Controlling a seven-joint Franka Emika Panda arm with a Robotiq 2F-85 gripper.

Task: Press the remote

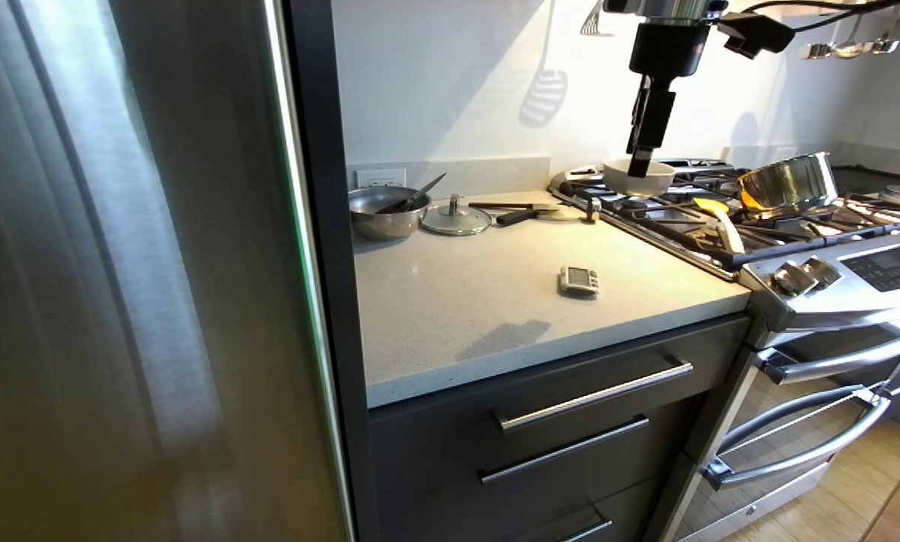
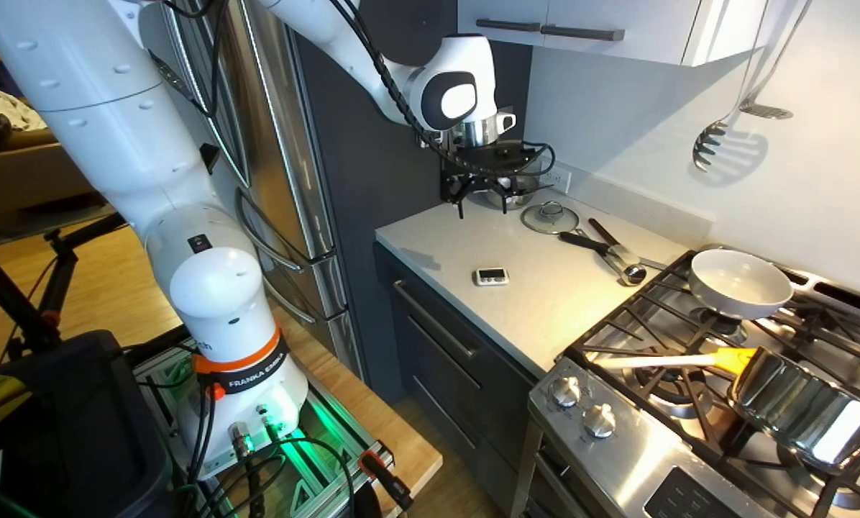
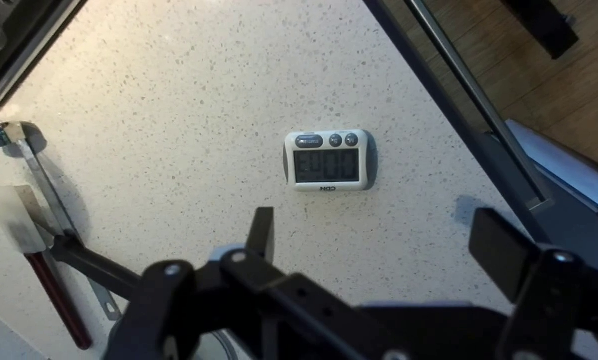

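The remote (image 3: pixel 327 161) is a small flat device with a white rim, grey buttons along one edge and a dark display. It lies face up on the light speckled counter, and it also shows in both exterior views (image 1: pixel 579 281) (image 2: pixel 491 277). My gripper (image 3: pixel 371 227) is open and empty, its two black fingers wide apart. In the wrist view the remote lies beyond the fingertips, nearer the left finger. In both exterior views the gripper (image 1: pixel 640 162) (image 2: pixel 482 210) hangs above the counter, apart from the remote. Nothing touches the remote.
A metal bowl (image 1: pixel 390 214), a glass lid (image 1: pixel 456 219) and dark-handled utensils (image 1: pixel 521 215) lie along the counter's back. A stove (image 2: pixel 646 374) adjoins it, bearing a white bowl (image 2: pixel 739 282), a tilted metal pot (image 2: pixel 807 414) and a yellow-headed utensil (image 2: pixel 732 360). A fridge (image 1: pixel 156 271) borders the counter.
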